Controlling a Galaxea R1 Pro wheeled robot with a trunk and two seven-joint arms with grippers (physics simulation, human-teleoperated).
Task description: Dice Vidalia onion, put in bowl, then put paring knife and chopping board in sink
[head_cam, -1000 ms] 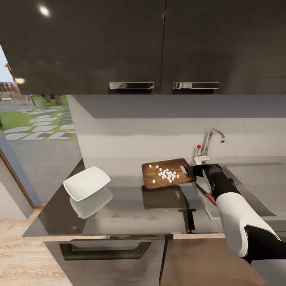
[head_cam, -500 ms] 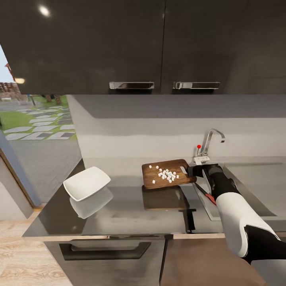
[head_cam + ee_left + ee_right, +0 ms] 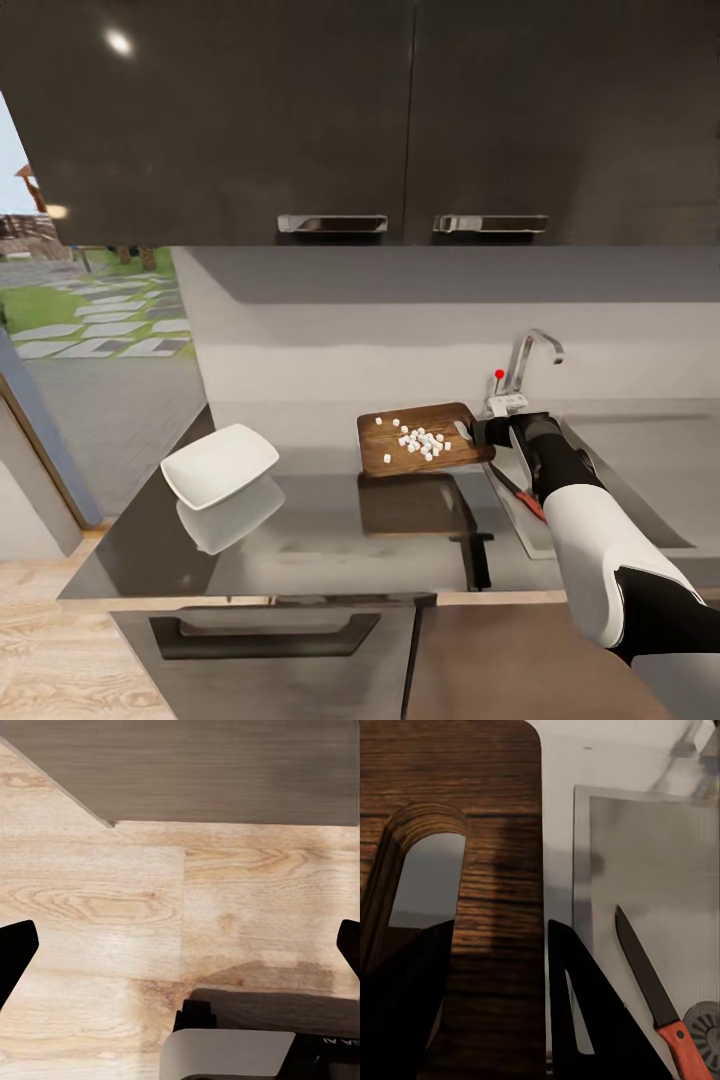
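Many white onion dice [image 3: 421,440] are carried on the chopping board [image 3: 425,436], apparently lifted, gripped by the right gripper [image 3: 478,431] jaws at its handle end.

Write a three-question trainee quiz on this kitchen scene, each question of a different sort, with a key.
1. True or false: the paring knife lies on the chopping board.
2. Multiple choice: the diced onion is (A) in the bowl, (B) on the chopping board, (C) on the floor.
3. Short answer: which end effector holds the chopping board, and at which end?

Key
1. False. The knife lies in the sink, beside the board.
2. B. The white cubes sit on the board, and the bowl holds none.
3. The right end effector, shut on the board's handle end, next to the handle hole.
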